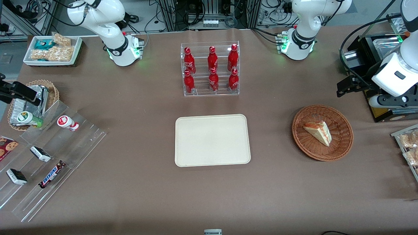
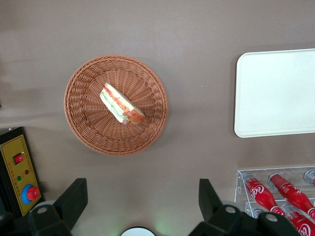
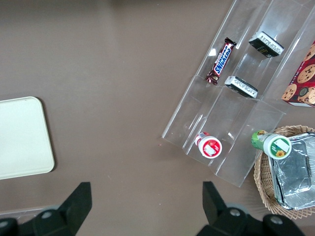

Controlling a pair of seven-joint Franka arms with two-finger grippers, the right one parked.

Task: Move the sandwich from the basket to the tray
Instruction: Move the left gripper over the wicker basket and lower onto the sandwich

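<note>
Sandwich point(image 1: 318, 132) laid in basket point(image 1: 322, 132) on the right of the desk point(image 1: 130, 182), tray point(image 1: 212, 140) at mid-desk, hand point(image 2: 142, 201) held open above the desk, gripping nothing.

A brown-covered table point(image 1: 137, 195) fills the room, with cable-strewn metal racks point(image 1: 209, 13) above it.

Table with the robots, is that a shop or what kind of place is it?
Probably a robot lab set up like a pretend snack shop. Cables and metal racks stand past the table, red bottles sit in a clear stand, and the gripper hangs open behind the basket holding a sandwich.
</note>
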